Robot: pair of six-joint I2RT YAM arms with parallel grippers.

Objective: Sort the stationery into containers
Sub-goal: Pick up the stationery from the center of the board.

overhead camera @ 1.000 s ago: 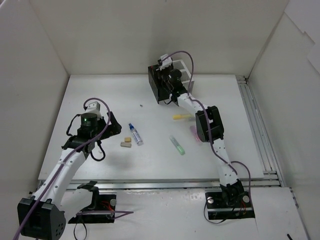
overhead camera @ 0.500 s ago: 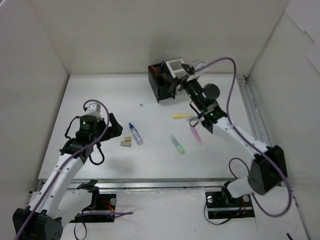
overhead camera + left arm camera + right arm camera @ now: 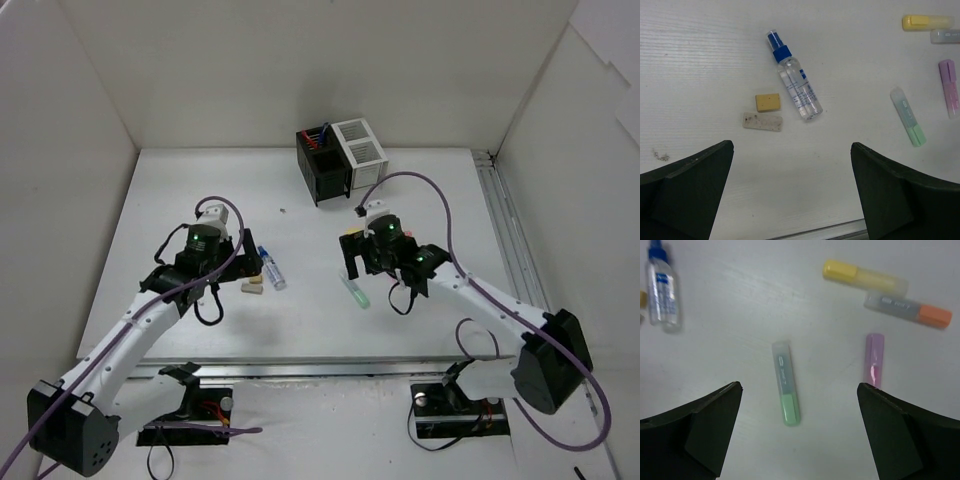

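The counter (image 3: pixel 200 180) is boxed in by white walls on its left, far and right sides. A metal rail (image 3: pixel 512 250) runs along the right edge and another strip along the near edge. The containers stand at the middle of the far edge: a black divided cube (image 3: pixel 322 172) with a white mesh cube (image 3: pixel 358 148) touching its right side. Red and blue pens (image 3: pixel 317 137) stand upright in the black one. Broad bare counter lies between the cubes and the loose stationery, and also toward the far-left corner and the right rail.

The left pincer (image 3: pixel 791 150) hangs spread wide, gripping nothing, over the left-centre of the counter. A blue-capped spray bottle (image 3: pixel 795 85) lies ahead of it, its long axis diagonal and its cap toward the far edge. Just to the bottle's left lie a yellow-tan eraser (image 3: pixel 768 102) and a speckled grey eraser (image 3: pixel 763 121), close together but not touching.

The right pincer (image 3: pixel 799 388) is also spread wide and empty, near the counter's centre above a green highlighter (image 3: pixel 786 390). The highlighter's long axis runs far-left to near-right, with the green cap toward the near edge and the clear body toward the far edge. A pink highlighter (image 3: pixel 874 360) lies just to its right, roughly parallel. Beyond them lie a yellow highlighter (image 3: pixel 862 277) and an orange-capped one (image 3: pixel 907 306), set crosswise, close beside each other and overlapping a little in length; whether they touch cannot be told. In the overhead view the right arm partly hides these last three.
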